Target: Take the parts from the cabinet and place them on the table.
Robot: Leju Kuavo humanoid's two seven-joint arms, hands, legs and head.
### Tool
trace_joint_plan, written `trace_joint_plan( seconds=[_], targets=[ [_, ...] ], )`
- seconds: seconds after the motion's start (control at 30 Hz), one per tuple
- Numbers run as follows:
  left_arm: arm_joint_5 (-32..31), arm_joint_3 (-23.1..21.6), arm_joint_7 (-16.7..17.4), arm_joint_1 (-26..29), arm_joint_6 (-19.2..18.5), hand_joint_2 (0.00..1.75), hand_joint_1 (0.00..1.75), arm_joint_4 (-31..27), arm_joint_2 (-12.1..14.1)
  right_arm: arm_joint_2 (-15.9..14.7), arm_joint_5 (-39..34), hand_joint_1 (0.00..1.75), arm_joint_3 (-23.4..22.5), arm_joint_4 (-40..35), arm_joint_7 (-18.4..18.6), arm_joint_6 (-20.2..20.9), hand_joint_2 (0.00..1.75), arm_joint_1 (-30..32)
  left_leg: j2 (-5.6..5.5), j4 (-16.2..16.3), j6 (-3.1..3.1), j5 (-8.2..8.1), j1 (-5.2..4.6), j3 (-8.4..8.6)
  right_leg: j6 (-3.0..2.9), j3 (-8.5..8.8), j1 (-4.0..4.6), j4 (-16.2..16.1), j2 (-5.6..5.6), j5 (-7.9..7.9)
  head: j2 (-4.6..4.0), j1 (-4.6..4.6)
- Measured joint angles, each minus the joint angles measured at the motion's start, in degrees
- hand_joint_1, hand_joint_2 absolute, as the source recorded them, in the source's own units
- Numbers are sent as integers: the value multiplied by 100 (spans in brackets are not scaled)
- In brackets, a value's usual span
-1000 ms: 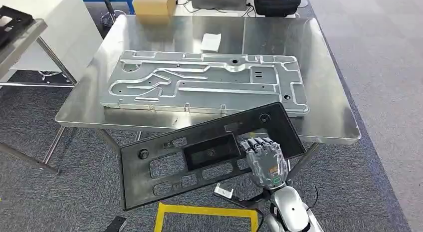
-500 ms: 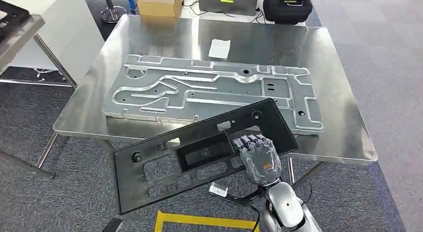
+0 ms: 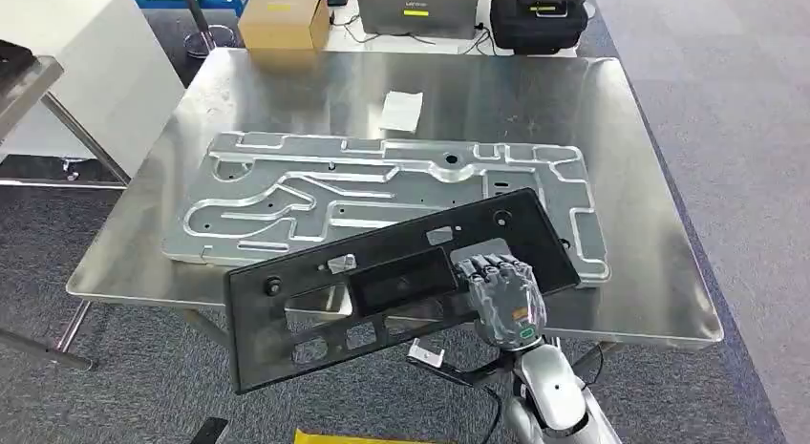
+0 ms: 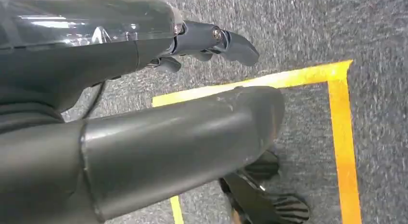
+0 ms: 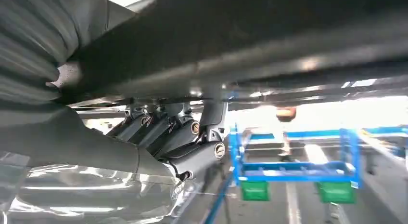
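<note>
Black plastic panel, gripped by my right hand at 5 o'clock over the tabletop edge, could tip off if released now.

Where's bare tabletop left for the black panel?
The right hand holds the black panel over the table's near edge, overlapping the metal plate. Bare patches: the far strip between plate and far edge, apart from a white paper; the right strip beside the plate. Centre and left are crowded by the plate.
</note>
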Motion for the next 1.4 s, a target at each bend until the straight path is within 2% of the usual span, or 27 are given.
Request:
trace_joint_plan(
  seconds=[0.03,0.07,0.13,0.17,0.2,0.23,0.37,0.47,0.5,0.53,0.57,0.63,0.67,0.7,0.8,0.83,0.87,0.9,0.93,0.97,1.0,1.03,1.07,1.17,1.2,1.33,1.4],
  targets=[
    [-13,11,-26,17,48,0,0,0,2,-11,-35,175,-125,22,24,4,175,1,0,-8,-14,28,6,-135,8,56,-2,8,6,-53,0,-13],
    [-44,13,-35,21,100,0,0,0,2,-22,-69,175,-249,50,35,11,175,-1,1,-262,-19,272,12,-118,20,116,-3,16,7,-103,0,-15],
    [-63,13,-44,19,151,0,0,0,15,-39,-142,175,-447,92,35,26,175,-39,5,-1169,-4,1095,22,118,59,234,-7,42,4,-206,0,-13],
    [-91,13,-50,25,162,0,0,0,20,-48,-196,175,-561,126,35,46,175,-75,6,-1429,23,1276,19,174,88,240,-7,46,0,-247,0,-13],
    [-109,13,-63,12,162,0,0,0,24,-55,-263,175,-660,175,26,72,175,-136,22,-1493,68,1050,-21,133,111,234,12,76,17,-254,0,-11],
    [-127,13,-81,8,160,0,0,0,26,-68,-349,175,-773,233,9,116,175,-200,20,-1451,127,1190,-31,148,148,197,20,74,16,-263,0,-16],
    [-160,13,-157,-19,151,0,0,0,22,-116,-481,175,-1226,582,-103,278,175,-490,7,-1516,248,1255,7,178,284,173,-3,205,-2,-413,0,2],
    [-186,13,-170,-59,151,0,0,0,22,-127,-487,175,-1416,847,-160,365,175,-685,9,-1516,317,1226,1,182,341,-499,-20,1447,-7,-962,0,28],
    [-221,15,-170,-62,151,0,0,0,22,-127,-461,175,-1442,947,-175,411,175,-737,9,-1515,327,1218,-2,186,345,-710,-20,1770,-7,-1009,0,31],
    [-238,13,-164,-67,151,0,0,0,22,-127,-422,175,-1455,1070,-188,461,175,-790,8,-1515,328,1210,-2,196,342,-787,-21,1808,-8,-912,0,31],
    [-245,13,-159,-80,142,0,0,0,22,-127,-382,175,-1455,1183,-201,514,175,-855,2,-1515,325,1198,-3,213,327,-720,-20,1549,-9,-654,0,33],
    [-253,13,-151,-115,120,0,0,0,11,-123,-295,175,-1449,1344,-203,572,175,-971,-18,-1516,302,1177,-9,261,261,-331,-12,626,-8,-93,0,33],
    [-278,13,-146,-127,105,0,0,0,0,-122,-260,175,-1444,1414,-201,601,175,-1050,-20,-1517,288,1167,-7,264,214,-165,3,214,-8,64,0,42],
    [-304,13,-142,-149,92,0,0,0,-9,-109,-225,175,-1438,1530,-184,638,175,-1177,-22,-1491,255,1151,-54,242,205,-105,34,67,-10,-5,0,39],
    [-348,13,-129,-185,61,0,0,0,-13,-61,-124,175,-1409,1828,-140,721,175,-1390,-18,-1541,177,1170,-32,258,184,-118,52,71,5,-6,0,33],
    [-348,13,-129,-201,55,0,0,0,-15,-41,-100,175,-1394,1928,-122,748,175,-1451,-20,-1540,135,1155,-59,264,137,-83,-10,3,4,28,0,26],
    [-348,13,-129,-204,55,0,0,0,-15,-33,-83,175,-1381,1993,-116,756,175,-1495,-10,-1437,108,1079,-34,230,116,-48,-19,-38,-14,46,0,35],
    [-348,13,-127,-208,52,0,0,0,-15,-26,-74,175,-1366,2048,-112,758,175,-1546,-1,-1156,84,885,-29,106,72,-42,-24,-40,-23,43,0,6],
    [-348,13,-127,-210,53,0,0,0,-13,-7,-72,0,-1355,2115,-92,763,0,-1576,-2,-740,59,669,-19,-83,65,-40,-23,-36,-23,39,0,0],
    [-348,13,-127,-210,52,175,0,0,-9,7,-72,0,-1355,2160,-83,763,0,-1592,-2,-282,37,473,-10,-302,55,-35,-18,-34,-23,32,0,-2],
    [-350,13,-127,-205,52,175,0,0,-9,15,-72,0,-1353,2203,-85,763,0,-1598,-1,138,16,345,-3,-517,48,-33,-16,-30,-24,26,0,0],
    [-359,13,-129,-200,61,175,0,0,-11,22,-72,0,-1346,2247,-83,774,0,-1604,0,264,5,381,7,-601,53,-28,-17,-22,-24,17,0,-2],
    [-365,13,-133,-200,81,0,0,0,-11,31,-72,0,-1335,2297,-85,789,0,-1606,1,102,-2,540,14,-545,59,-19,-19,-13,-22,1,0,-2],
    [-398,13,-166,-208,105,0,0,0,0,46,-74,0,-1331,2448,-52,809,0,-1689,8,-1333,27,1262,26,131,119,10,-31,66,-13,-84,0,-4],
    [-394,13,-186,-220,98,0,0,0,-2,46,-79,0,-1331,2533,-24,806,0,-1743,3,-1429,58,1144,9,209,150,-8,2,87,-10,-104,0,-8],
    [-328,17,-249,-168,26,0,0,0,0,16,-131,0,-1366,2871,87,756,0,-1891,-3,-1497,199,1190,1,208,266,-3,9,59,3,-92,0,-13],
    [-310,22,-264,-161,2,0,0,0,4,-37,-164,0,-1429,2997,122,699,0,-1940,2,-1565,279,1219,28,254,330,-80,-15,299,-8,-284,0,20]
  ],
)
